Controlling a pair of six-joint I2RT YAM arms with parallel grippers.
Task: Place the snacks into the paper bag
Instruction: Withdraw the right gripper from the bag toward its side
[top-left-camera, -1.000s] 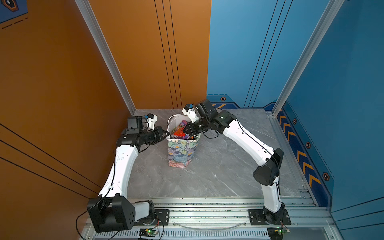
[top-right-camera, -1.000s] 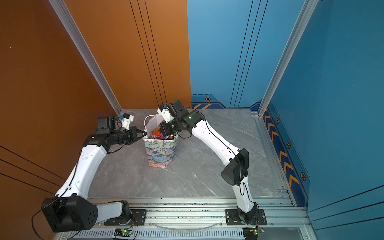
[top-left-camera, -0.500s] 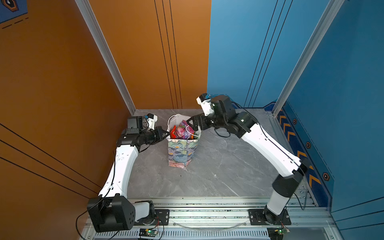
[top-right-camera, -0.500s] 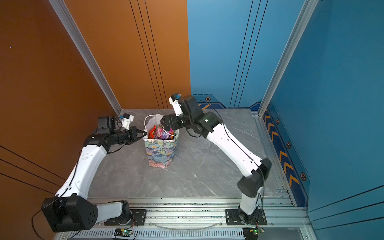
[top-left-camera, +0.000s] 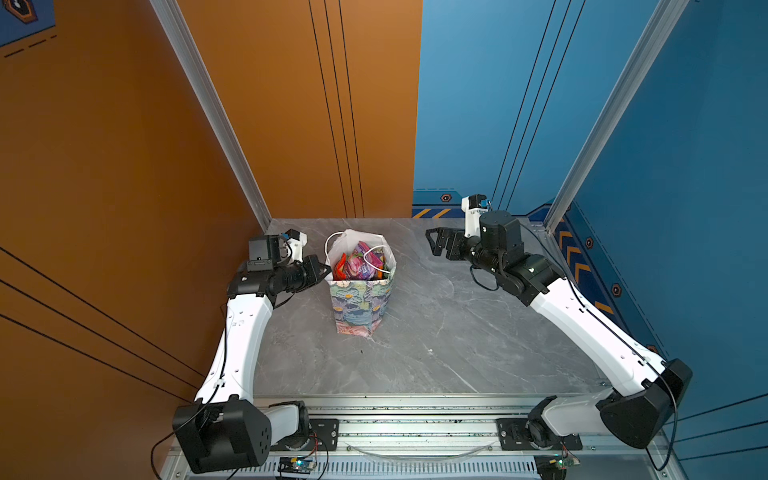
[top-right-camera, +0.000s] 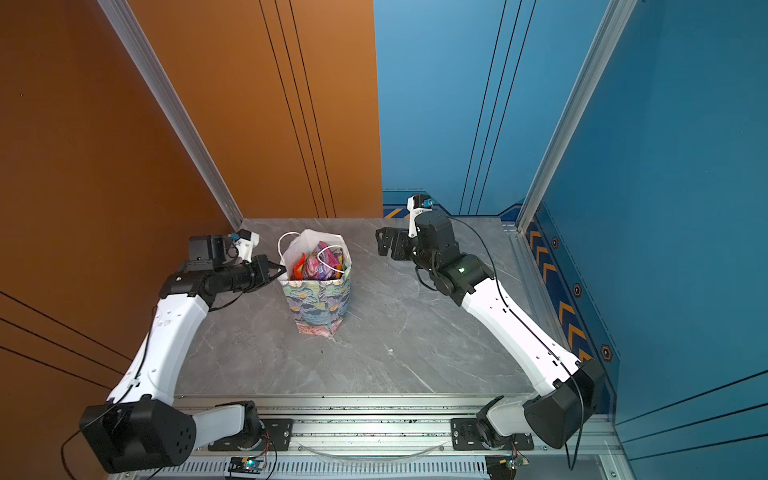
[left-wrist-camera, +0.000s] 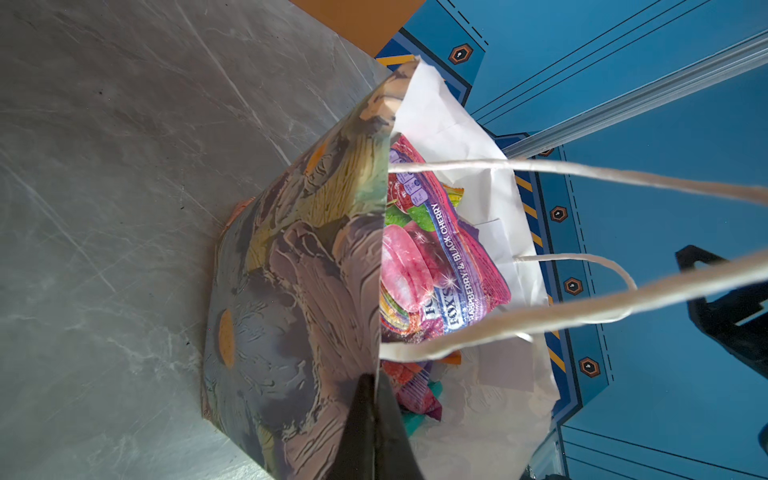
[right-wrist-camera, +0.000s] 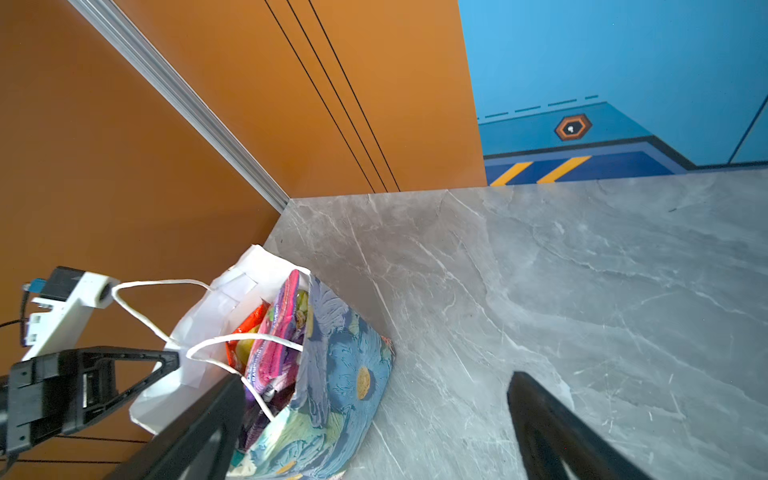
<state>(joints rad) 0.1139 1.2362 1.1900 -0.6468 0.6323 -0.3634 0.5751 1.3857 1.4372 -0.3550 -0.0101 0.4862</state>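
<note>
Between the jaws of the left gripper (top-left-camera: 327, 270), clamped tight, is the rim of the bag (top-left-camera: 359, 305), which stands upright with its mouth open. Snacks (top-left-camera: 362, 264) fill it, a FOX'S packet (left-wrist-camera: 440, 266) on top. A second ago the right gripper (top-left-camera: 437, 243) was inside that mouth. Now it has let go and pulled well clear, jaws wide apart and empty. No packet shows on the table (top-left-camera: 436, 332), so packing looks finished. Cord handles (left-wrist-camera: 582, 170) droop across the mouth, a likely snag for the left jaws.

Left wrist view: the purple-pink snack packet (left-wrist-camera: 449, 249) in the paper bag (left-wrist-camera: 299, 291) read "FOX'S" in white capitals. "RASPBERRY & BLACK CHERRY" ran beside it along the packet's length. The small purple label boxes near one end of the packet were too fine to read.
</note>
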